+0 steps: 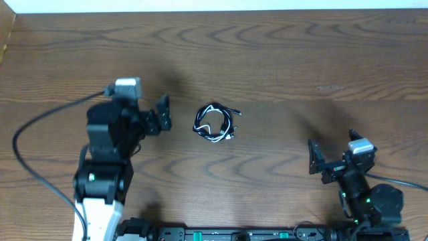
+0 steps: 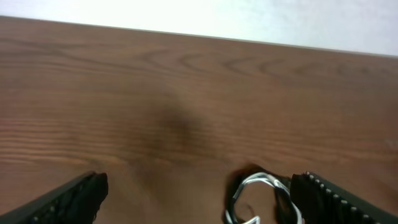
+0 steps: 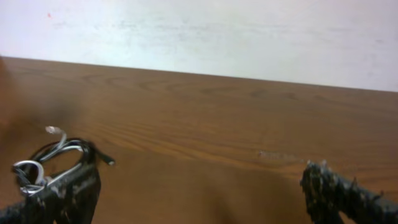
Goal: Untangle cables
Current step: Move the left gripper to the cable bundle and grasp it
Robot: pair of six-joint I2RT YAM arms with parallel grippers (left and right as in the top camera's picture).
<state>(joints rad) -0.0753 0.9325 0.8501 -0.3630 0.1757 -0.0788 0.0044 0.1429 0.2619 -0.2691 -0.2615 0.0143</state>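
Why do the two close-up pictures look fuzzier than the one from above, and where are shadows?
Overhead view: sharpest, even light, the cables crisp, faint shadows on the table. Left wrist view: blurred throughout, a dark shadow smudge on the wood, the left gripper out of focus. Right wrist view: wood grain readable, but the right gripper, near the lens, is fuzzy.

The cables run off the left wrist view's lower edge, blurred.
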